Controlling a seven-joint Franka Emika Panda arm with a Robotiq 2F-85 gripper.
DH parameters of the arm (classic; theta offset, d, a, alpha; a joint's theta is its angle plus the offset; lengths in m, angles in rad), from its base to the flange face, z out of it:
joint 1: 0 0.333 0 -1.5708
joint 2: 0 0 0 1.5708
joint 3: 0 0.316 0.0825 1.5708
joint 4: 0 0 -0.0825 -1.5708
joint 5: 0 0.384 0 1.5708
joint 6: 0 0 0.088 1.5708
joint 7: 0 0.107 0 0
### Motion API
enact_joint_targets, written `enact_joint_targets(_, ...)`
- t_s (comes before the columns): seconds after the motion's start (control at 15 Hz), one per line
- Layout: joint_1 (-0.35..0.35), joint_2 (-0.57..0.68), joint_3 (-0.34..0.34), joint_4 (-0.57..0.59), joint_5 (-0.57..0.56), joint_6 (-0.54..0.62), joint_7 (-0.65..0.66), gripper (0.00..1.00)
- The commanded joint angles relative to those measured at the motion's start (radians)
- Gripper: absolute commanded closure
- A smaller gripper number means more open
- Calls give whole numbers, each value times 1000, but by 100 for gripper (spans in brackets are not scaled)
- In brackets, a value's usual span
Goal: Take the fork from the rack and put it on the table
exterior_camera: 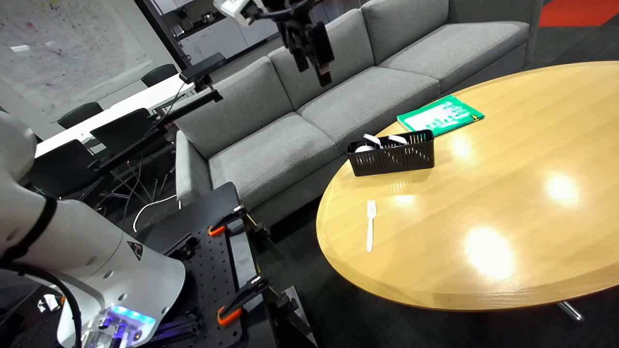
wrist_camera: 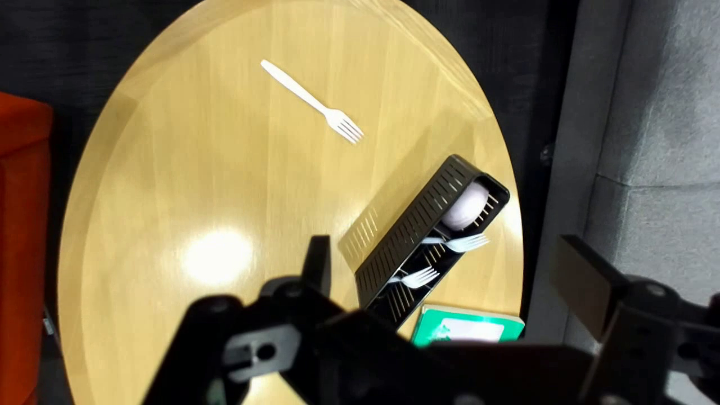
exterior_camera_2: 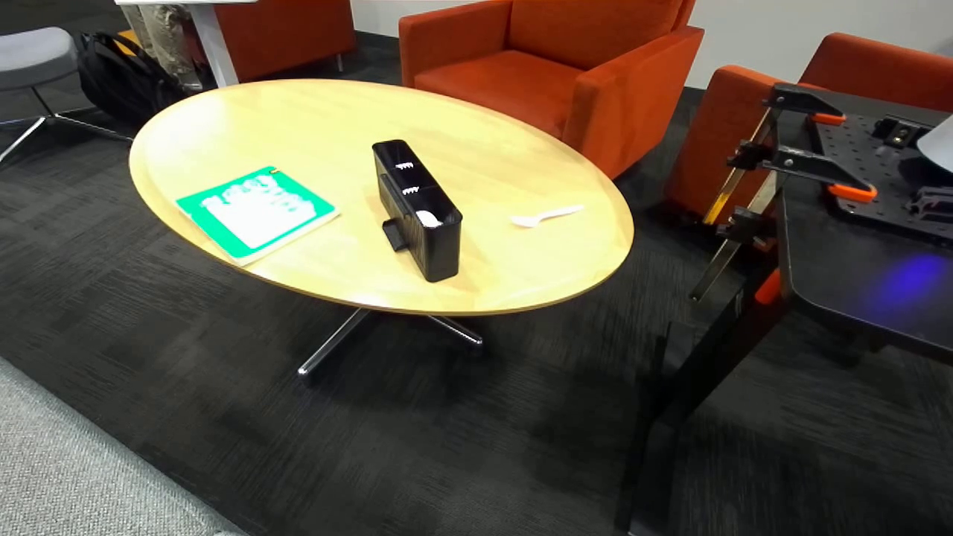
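Note:
A white plastic fork [exterior_camera: 371, 224] lies flat on the round light-wood table [exterior_camera: 483, 203], apart from the rack; it also shows in an exterior view [exterior_camera_2: 547, 215] and the wrist view [wrist_camera: 309, 101]. The black rack [exterior_camera: 394, 160] stands on the table and shows in the wrist view [wrist_camera: 416, 225]. Two more white forks [wrist_camera: 468, 243] [wrist_camera: 421, 278] stand in it, tines up, handles partly hidden. A round white ball-like object [wrist_camera: 467, 205] sits in its end compartment. My gripper [exterior_camera: 314, 72] is open and empty, high above the table; the wrist view shows its fingers [wrist_camera: 444, 244] wide apart.
A green-and-white book [exterior_camera: 442, 116] lies on the table beside the rack. A grey sofa [exterior_camera: 314, 116] stands along the table's side. An orange armchair [exterior_camera_2: 506, 89] stands near the table's edge. A black bench [exterior_camera_2: 878, 253] with clamps carries the arm's base.

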Motion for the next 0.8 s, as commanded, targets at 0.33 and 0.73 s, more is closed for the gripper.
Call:
enact_joint_targets(0.33, 3, 147, 52, 114, 30, 33, 86, 0)
enact_joint_targets(0.73, 4, 192, 55, 133, 85, 48, 121, 0)
